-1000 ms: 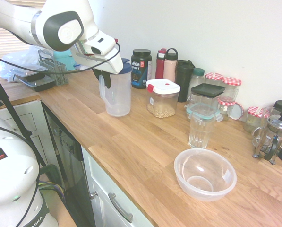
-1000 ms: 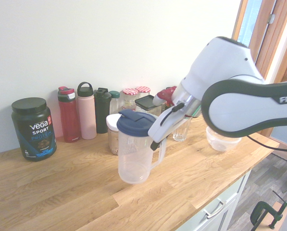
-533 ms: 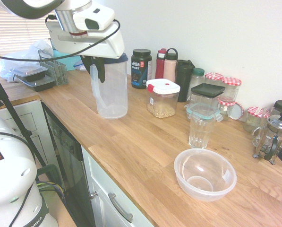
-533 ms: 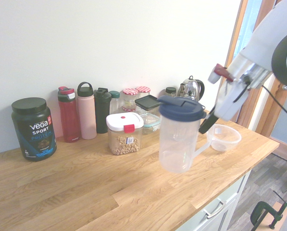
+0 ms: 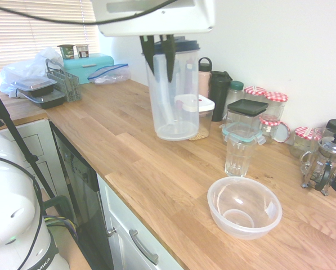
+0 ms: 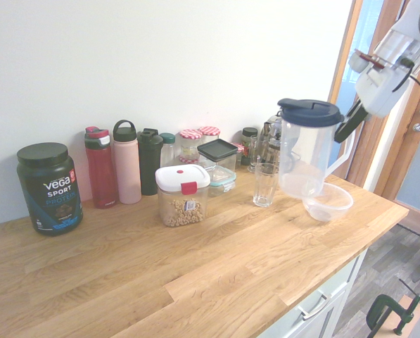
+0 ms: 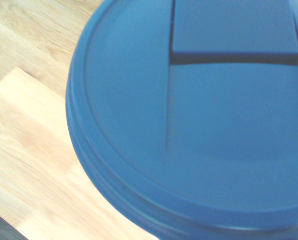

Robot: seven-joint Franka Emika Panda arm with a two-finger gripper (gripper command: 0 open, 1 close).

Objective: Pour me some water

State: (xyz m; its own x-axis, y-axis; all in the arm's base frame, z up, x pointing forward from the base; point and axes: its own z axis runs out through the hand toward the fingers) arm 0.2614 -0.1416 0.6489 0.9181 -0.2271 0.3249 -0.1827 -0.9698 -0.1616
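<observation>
While the vega sport tub [image 6: 49, 188] sits far left of the drinking glass [image 6: 264, 185], then the red bottle [image 6: 101, 167], pink bottle [image 6: 126, 163] and the white-lidded container [image 6: 182, 195] of what looks like chickpeas, the clear pitcher [image 6: 305, 151] with the blue lid [image 7: 198, 125] hangs in the air just right of that glass, above the counter. Its handle is pinched between the gripper [image 6: 352, 121] fingers, pressed tight. Pitcher's upright, off the wooden counter [image 6: 217, 274].
</observation>
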